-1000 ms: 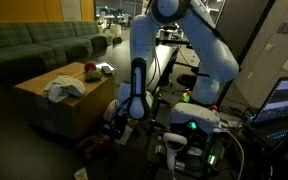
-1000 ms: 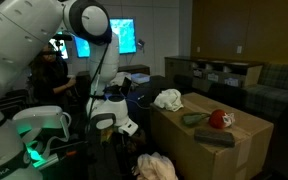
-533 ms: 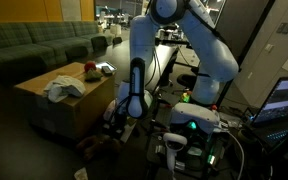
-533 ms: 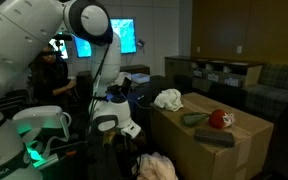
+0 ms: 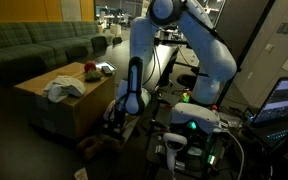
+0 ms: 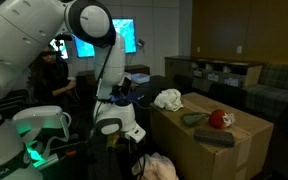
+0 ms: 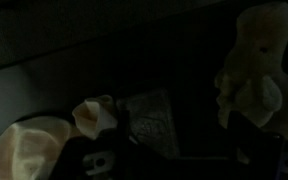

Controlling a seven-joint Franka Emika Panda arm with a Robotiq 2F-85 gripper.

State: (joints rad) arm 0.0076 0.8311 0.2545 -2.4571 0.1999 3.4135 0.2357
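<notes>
The pincer (image 6: pixel 117 148) hangs low beside the brown box-shaped counter (image 6: pixel 239 128), jaws apart and empty. The crumpled pale cloth (image 6: pixel 156 167) lying just below it is not yet grasped.

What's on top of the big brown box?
On the cardboard box lie a crumpled white cloth, a red thing and two dark pieces. Anything under the cloth is covered, and it is too dim to tell what the dark pieces are.
</notes>
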